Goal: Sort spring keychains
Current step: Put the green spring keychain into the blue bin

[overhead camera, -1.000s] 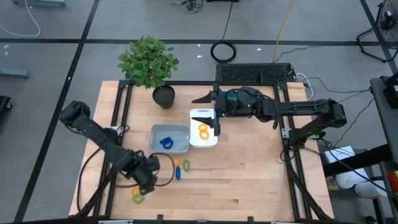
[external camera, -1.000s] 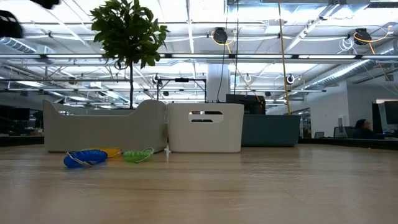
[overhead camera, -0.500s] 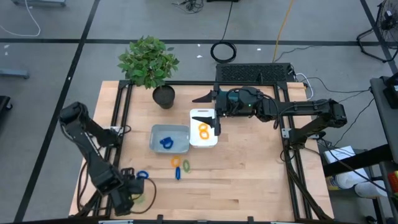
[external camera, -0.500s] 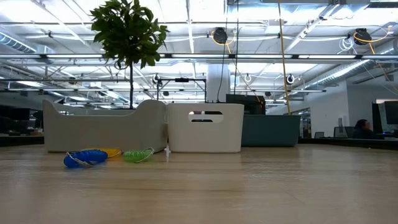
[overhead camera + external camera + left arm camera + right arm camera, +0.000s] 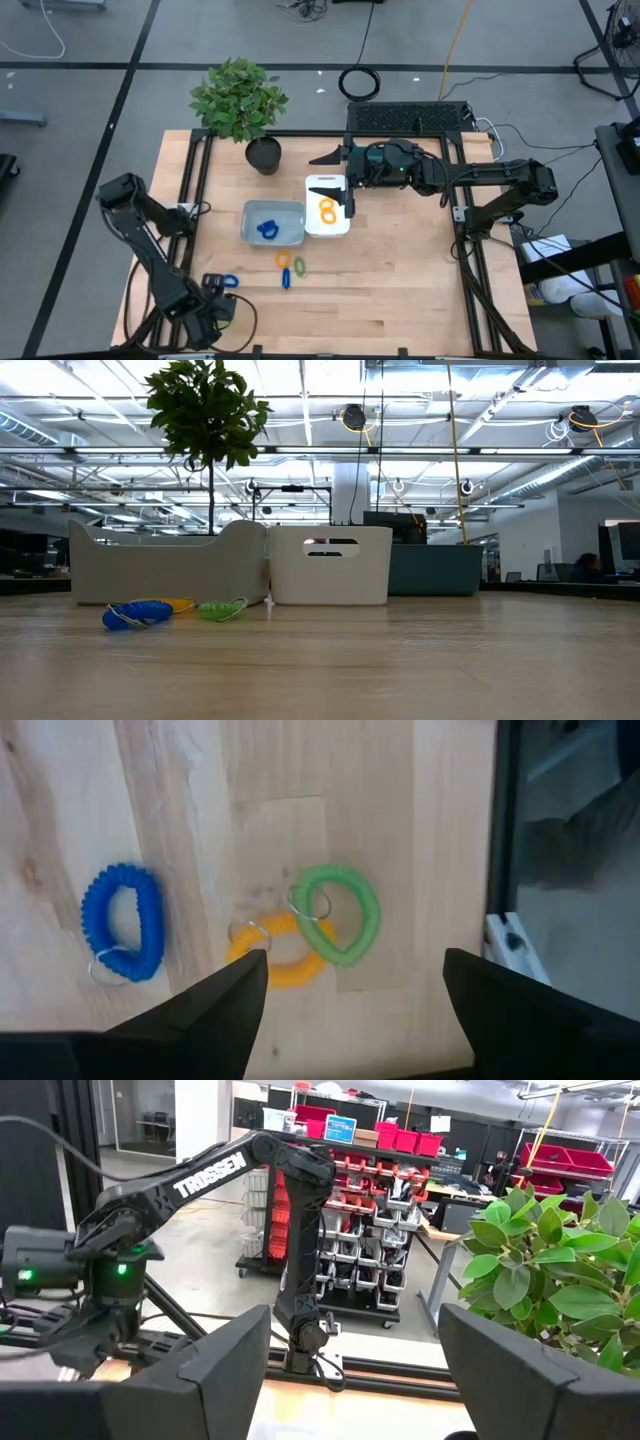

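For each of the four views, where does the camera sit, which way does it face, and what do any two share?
High: overhead, straight down; both arms, grey tray, white tray.
Low: table height, level; both trays, potted plant; no arm.
Left wrist: looks down past left hand at blue, orange, green keychains.
Right wrist: right hand faces left arm, plant.
Shared: high, low, right wrist show the plant.

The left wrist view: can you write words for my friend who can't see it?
The left gripper hangs open above a light wooden table where three small coiled plastic keychain loops lie. A blue coiled loop lies apart from a green coiled loop, which overlaps an orange coiled loop; each has a small metal ring. The table's dark edge runs along one side.
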You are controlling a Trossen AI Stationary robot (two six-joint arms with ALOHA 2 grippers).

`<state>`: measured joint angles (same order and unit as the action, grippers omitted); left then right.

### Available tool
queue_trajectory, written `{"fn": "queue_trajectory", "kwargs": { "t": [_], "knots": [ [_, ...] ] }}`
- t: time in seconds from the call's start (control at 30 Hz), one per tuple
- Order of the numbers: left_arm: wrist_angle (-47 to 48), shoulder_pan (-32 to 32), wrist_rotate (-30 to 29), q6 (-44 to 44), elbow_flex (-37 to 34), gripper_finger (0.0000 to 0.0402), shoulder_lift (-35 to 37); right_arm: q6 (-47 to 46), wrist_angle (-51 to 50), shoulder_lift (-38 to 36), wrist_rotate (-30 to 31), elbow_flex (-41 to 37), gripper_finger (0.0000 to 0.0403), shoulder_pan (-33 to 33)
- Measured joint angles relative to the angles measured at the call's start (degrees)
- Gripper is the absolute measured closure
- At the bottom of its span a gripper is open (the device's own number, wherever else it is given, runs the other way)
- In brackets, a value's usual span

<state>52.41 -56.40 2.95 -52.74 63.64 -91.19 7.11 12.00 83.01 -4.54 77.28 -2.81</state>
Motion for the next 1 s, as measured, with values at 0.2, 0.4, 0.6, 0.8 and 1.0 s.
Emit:
{"fn": "queue_trajectory", "kwargs": {
  "t": [0.2,0.4,0.6,0.8,1.0],
  "knots": [
    [-0.01,2.01,0.03,4.3,-0.02,0.0089,-4.66,0.0,-0.04,0.01,-0.02,0.0,0.0128,0.0],
    [0.01,3.24,1.7,6.1,-0.02,0.0089,-8.37,0.0,-0.1,0.01,-0.07,0.0,0.0128,0.04],
    [0.01,3.1,2.01,6.13,-0.04,0.0089,-11.47,-0.36,-0.22,0.01,-0.22,0.0,0.0128,0.07],
    [0.02,3.08,2.1,6.13,-0.04,0.0099,-13.68,-0.37,-0.24,0.01,-0.22,0.0,0.0128,0.27],
    [-0.95,3.43,2.57,5.95,-0.04,0.0152,-13.88,-0.37,-0.23,0.01,-0.23,0.0,0.0128,1.08]
  ]
}}
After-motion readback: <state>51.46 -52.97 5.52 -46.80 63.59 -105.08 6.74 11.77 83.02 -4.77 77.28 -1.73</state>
